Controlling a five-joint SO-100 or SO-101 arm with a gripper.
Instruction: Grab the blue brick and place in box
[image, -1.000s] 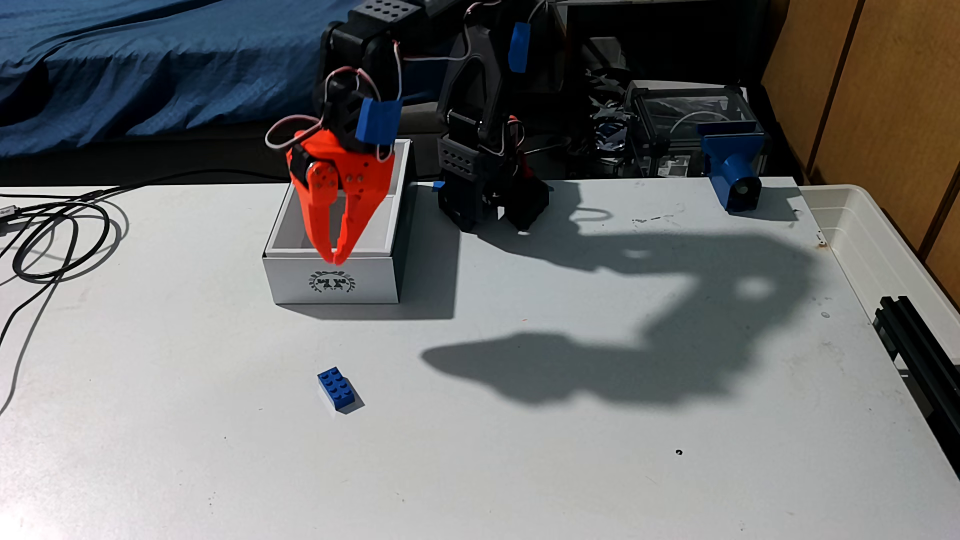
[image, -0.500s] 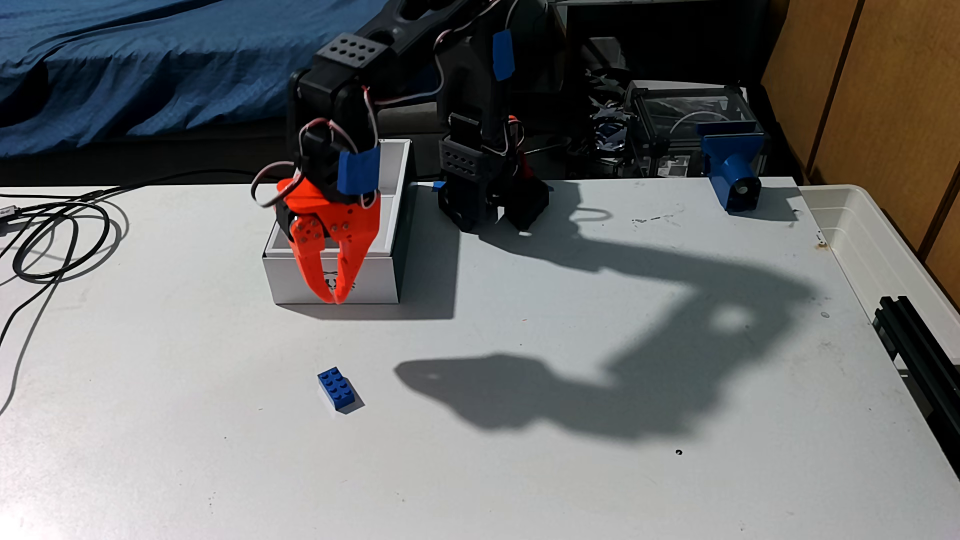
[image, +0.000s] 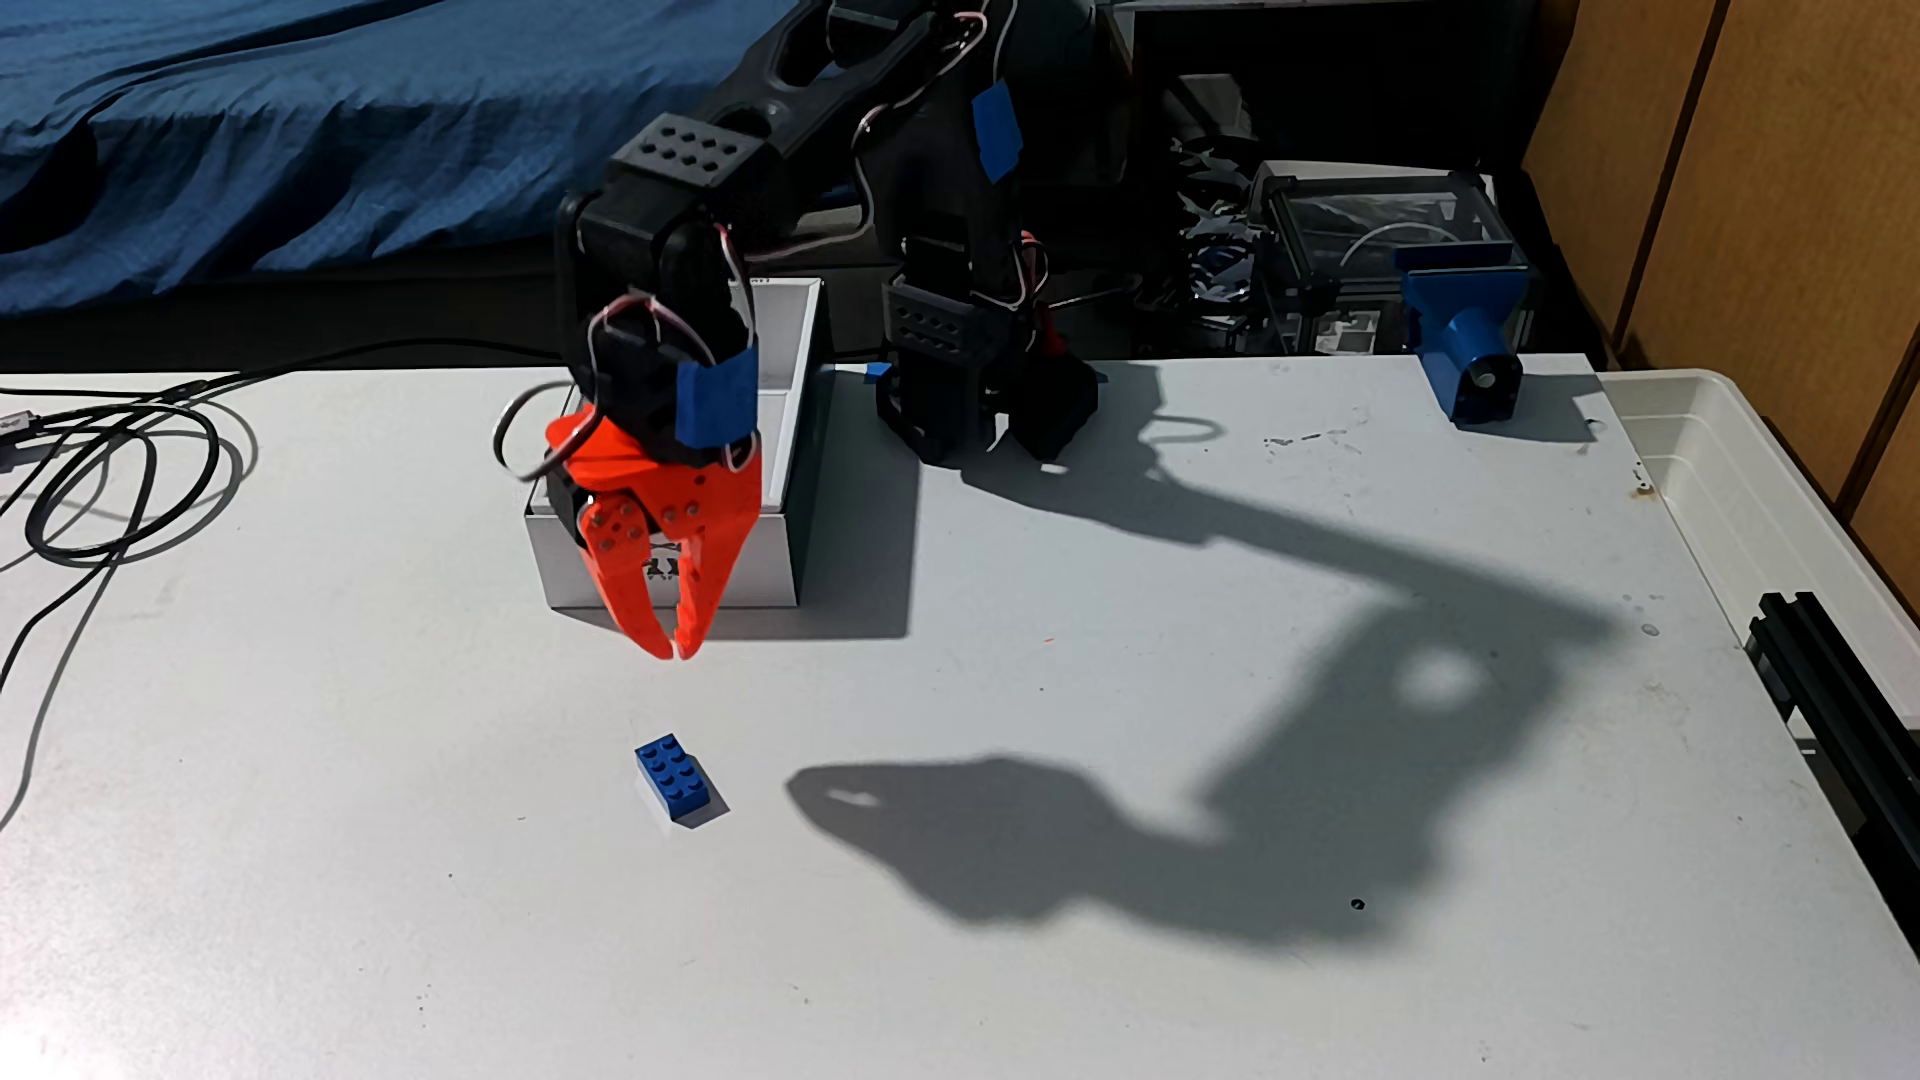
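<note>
The blue brick (image: 673, 779) lies studs up on the white table, front of centre-left in the fixed view. Behind it stands the white box (image: 764, 566), its emblem side facing the camera and mostly covered by the arm. My orange gripper (image: 675, 649) hangs tips down in front of the box, above the table and a short way behind the brick. Its fingertips meet; it is shut with nothing held.
Black cables (image: 104, 467) coil at the table's left. The arm's black base (image: 977, 395) stands right of the box. A blue clamp-like mount (image: 1465, 343) sits at the back right, a translucent plastic tub (image: 1766, 498) along the right edge. The arm's shadow covers the right middle.
The gripper has come forward and down from over the box's opening to in front of the box, nearer the brick. It stayed shut. Brick and box have not moved.
</note>
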